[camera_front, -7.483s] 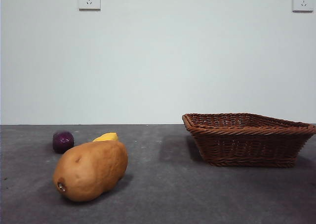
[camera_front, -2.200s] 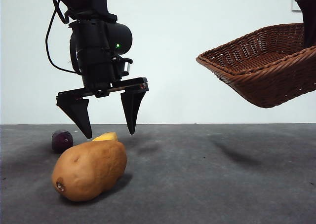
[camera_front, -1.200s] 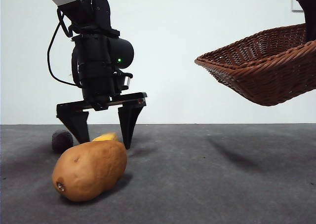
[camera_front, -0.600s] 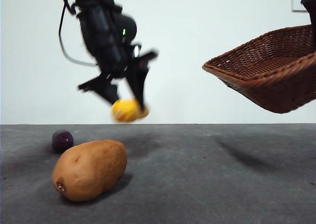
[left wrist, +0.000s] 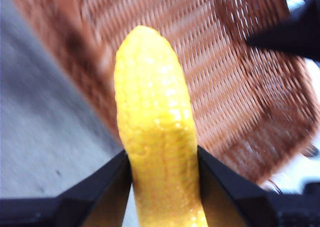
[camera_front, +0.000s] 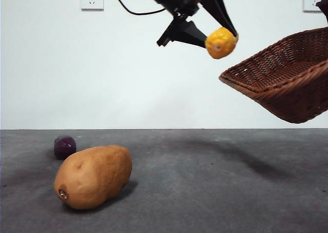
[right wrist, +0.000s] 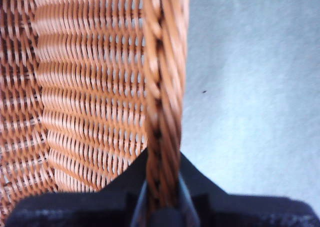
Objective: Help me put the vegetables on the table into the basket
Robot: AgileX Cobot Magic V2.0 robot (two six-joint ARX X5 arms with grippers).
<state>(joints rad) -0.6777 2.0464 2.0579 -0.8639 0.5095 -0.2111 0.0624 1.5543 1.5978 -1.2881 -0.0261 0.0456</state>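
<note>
I have the basket (camera_front: 287, 84) lifted off the table (camera_front: 205, 181), tilted, right gripper (right wrist: 161, 197) clamped on its braided rim. Potato (camera_front: 94, 176) sits near the table's front left, purple ball (camera_front: 65, 147) just behind it. Left gripper (left wrist: 162, 159) pinches the yellow corn piece (camera_front: 221, 42), long axis pointing into the basket, just short of the rim's low edge.

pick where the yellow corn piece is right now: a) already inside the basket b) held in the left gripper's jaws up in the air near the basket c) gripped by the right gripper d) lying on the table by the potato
b: the left gripper clamps the corn piece in midair, just short of the tilted basket, which the right gripper holds by its rim off the table.
</note>
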